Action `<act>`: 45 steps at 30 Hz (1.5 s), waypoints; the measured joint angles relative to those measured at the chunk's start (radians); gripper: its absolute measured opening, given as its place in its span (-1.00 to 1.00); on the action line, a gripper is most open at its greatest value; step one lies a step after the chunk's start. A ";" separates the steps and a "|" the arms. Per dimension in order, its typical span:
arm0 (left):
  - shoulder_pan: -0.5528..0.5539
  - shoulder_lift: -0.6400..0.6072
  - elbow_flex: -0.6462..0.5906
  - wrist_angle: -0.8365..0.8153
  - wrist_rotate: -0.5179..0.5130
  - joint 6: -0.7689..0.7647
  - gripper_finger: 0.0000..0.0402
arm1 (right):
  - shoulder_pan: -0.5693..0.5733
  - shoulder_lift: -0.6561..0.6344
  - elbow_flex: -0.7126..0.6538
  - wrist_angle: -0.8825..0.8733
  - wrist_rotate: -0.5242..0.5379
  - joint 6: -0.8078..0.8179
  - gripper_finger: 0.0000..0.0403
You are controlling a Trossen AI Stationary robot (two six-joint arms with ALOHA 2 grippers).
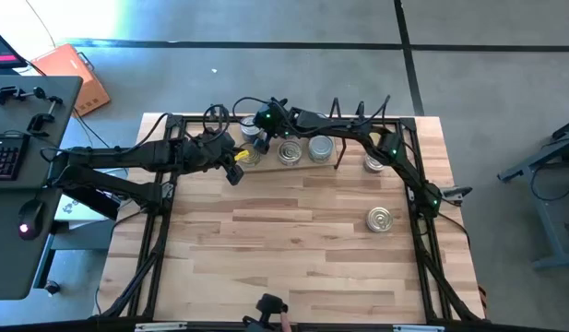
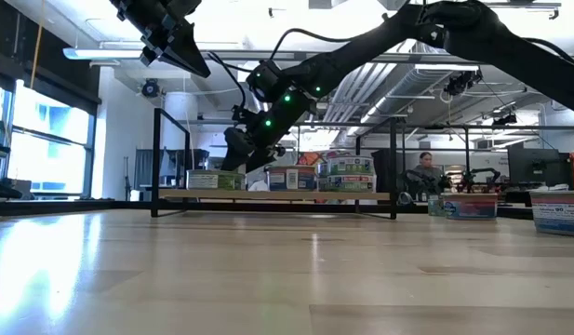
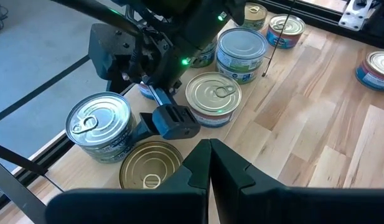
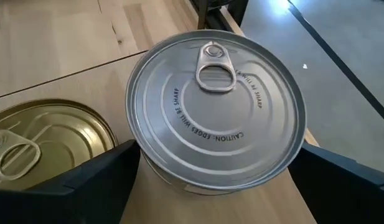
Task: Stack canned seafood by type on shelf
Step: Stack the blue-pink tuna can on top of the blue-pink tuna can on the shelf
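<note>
Between my right gripper (image 4: 210, 180) fingers sits a silver-topped tin (image 4: 215, 115), one pad at each side of it, at the shelf's left end near the table's back edge. My left gripper (image 3: 209, 163) hangs just beside it, fingers together, holding nothing. A gold-topped tin (image 4: 45, 149) stands touching or nearly touching the silver one.

Progress, as I judge it: part done. Several tins already sit on the shelf (image 2: 268, 196) board, some two high in the low view, labels green and blue. Sorting by type looks unfinished: silver and gold tops are mixed at the left end. Three loose tins remain off it, one (image 1: 380, 219) out on the open tabletop toward the right side, two more by the right upright. Whether the tin between my right fingers is going up, coming down or still to be gripped, I cannot tell.

Surface: light wooden tabletop (image 1: 284, 258), plank pattern, black frame rails round the edges. Beyond: grey concrete floor, a desk with keyboard (image 1: 3, 157) at left, an orange box (image 1: 77, 78). Low view shows an open workshop, ceiling ducts, a person seated (image 2: 422, 172) far back.
</note>
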State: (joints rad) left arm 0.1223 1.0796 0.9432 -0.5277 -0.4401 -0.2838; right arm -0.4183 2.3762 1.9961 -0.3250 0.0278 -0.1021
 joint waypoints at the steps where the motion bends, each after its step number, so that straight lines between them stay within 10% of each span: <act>1: 0.000 0.000 0.000 0.000 0.000 0.000 -1.00 | 0.000 -0.004 0.000 -0.007 0.006 0.005 0.92; 23: -0.104 0.000 0.000 -0.053 -0.111 -0.031 -1.00 | 0.106 -0.241 -0.027 -0.450 0.136 -0.129 0.91; 38: -0.525 0.056 0.000 0.056 -0.223 -0.054 -1.00 | 0.503 -0.817 -0.916 0.076 0.357 0.038 0.91; 45: -0.641 0.261 -0.092 0.412 -0.204 -0.009 -1.00 | 0.731 -0.992 -1.047 -0.256 0.615 0.478 0.91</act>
State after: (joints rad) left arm -0.5185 1.3408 0.8507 -0.1161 -0.6436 -0.2930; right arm 0.3123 1.3845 0.9493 -0.5812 0.6430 0.3761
